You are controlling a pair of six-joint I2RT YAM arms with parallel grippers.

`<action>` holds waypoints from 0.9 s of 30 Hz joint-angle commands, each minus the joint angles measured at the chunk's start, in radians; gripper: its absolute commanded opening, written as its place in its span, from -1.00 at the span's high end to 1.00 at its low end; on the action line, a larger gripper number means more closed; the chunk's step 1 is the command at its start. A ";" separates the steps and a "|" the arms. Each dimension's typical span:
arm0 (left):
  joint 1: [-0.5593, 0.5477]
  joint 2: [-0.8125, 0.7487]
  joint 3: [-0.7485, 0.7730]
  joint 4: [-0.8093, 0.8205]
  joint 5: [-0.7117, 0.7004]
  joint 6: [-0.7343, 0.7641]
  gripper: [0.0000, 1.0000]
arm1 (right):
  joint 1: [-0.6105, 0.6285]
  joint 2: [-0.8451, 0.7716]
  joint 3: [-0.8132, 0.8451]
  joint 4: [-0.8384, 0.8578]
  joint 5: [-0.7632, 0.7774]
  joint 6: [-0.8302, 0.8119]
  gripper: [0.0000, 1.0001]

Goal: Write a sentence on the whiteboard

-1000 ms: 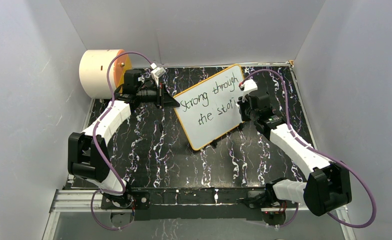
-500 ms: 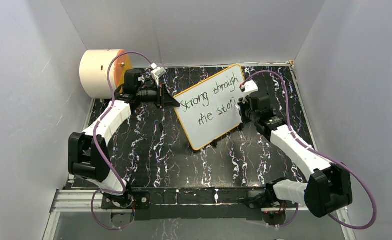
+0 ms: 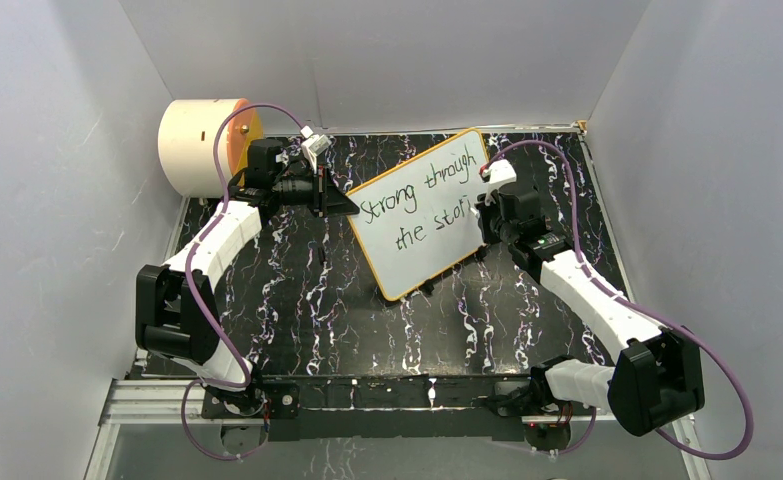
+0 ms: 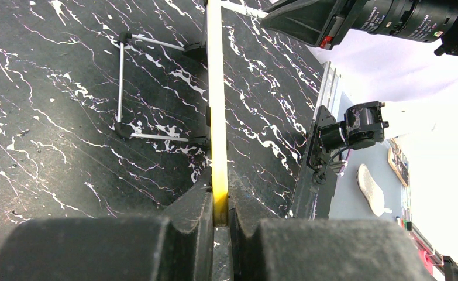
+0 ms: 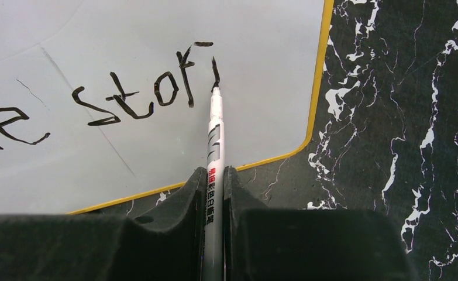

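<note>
So the whiteboard point(image 3: 422, 215) is a flat, glossy white rectangle with a thin orange-yellow frame and rounded corners. It sits skewed on the black, white-veined marble-look tabletop point(image 3: 297, 290), slightly toward 12 o'clock from centre. It reads "Strong through / the stor" in black.

The left tool point(image 3: 347, 205) is at the board's 9 o'clock edge, its black padded fingers pressed together on the yellow frame. The right tool point(image 3: 482, 215), at 3 o'clock, pinches a slim white marker point(image 5: 215, 134) whose tip touches the board on a short stroke just past the "r".

A smooth cream cylinder point(image 3: 199, 145) sits at the 10 o'clock corner. The board's far corner is near the back wall point(image 3: 387, 60), and there's open tabletop toward 6 o'clock.
</note>
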 commanded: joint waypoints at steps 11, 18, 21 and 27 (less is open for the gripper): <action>0.001 -0.039 -0.001 -0.024 0.033 0.016 1.00 | -0.004 0.010 0.049 0.077 0.022 -0.003 1.00; 0.001 -0.039 -0.001 -0.025 0.033 0.016 1.00 | -0.014 0.020 0.055 0.093 0.026 -0.003 1.00; 0.002 -0.039 -0.002 -0.024 0.032 0.016 1.00 | -0.019 0.021 0.059 0.100 0.024 -0.003 1.00; 0.001 -0.041 -0.002 -0.024 0.031 0.016 1.00 | -0.022 0.027 0.070 0.101 0.019 -0.003 1.00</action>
